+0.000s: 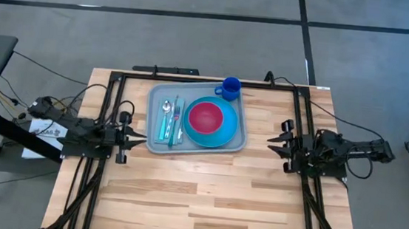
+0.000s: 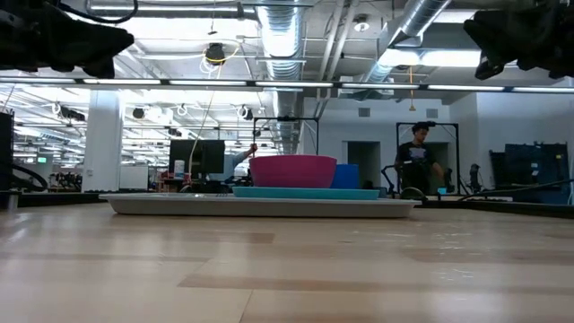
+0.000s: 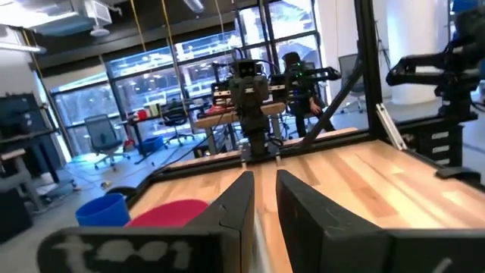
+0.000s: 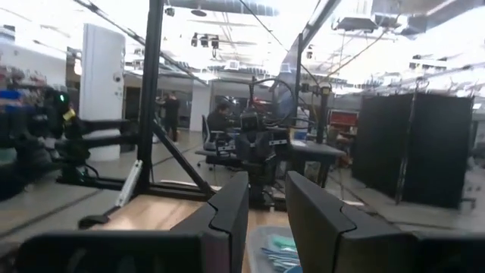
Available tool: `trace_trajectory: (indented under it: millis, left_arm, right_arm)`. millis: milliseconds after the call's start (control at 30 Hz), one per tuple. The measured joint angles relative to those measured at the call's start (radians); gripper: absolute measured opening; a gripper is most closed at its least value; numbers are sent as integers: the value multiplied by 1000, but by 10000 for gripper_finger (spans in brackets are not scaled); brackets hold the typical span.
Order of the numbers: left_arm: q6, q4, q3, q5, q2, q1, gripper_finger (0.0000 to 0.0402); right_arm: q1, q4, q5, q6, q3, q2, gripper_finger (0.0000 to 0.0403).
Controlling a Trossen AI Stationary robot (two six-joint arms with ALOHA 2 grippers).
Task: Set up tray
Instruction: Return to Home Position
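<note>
The pale grey-blue tray (image 1: 240, 136) lies flat on the far middle of the wooden table. It carries a round blue plate (image 1: 217, 134) with a red bowl (image 1: 206, 116) in it. A teal napkin (image 1: 166, 131) on the tray bears a fork and a spoon, and a blue mug (image 1: 230, 87) stands at the far right corner. My left gripper (image 1: 139, 140) hovers open off the tray's left near corner. My right gripper (image 1: 273, 144) hovers open to the tray's right. Neither touches anything. The low view shows the tray (image 2: 260, 206) and bowl (image 2: 293, 170) from the side.
Bare wood spreads across the near half of the table (image 1: 197, 203). Black frame rails (image 1: 303, 108) run along both sides and the far edge. A person (image 2: 417, 157) stands in the room beyond the table, well away from it.
</note>
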Motion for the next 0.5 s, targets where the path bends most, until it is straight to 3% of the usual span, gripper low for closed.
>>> trace_trajectory:
  millis: [233, 500]
  left_arm:
    - [-49, -144, 0, 90, 1, 115, 48]
    - [-31, -95, -1, 249, 8, 199, 48]
  right_arm:
    - [0, 0, 0, -81, 0, 0, 84]
    - [0, -1, 0, -83, -1, 0, 84]
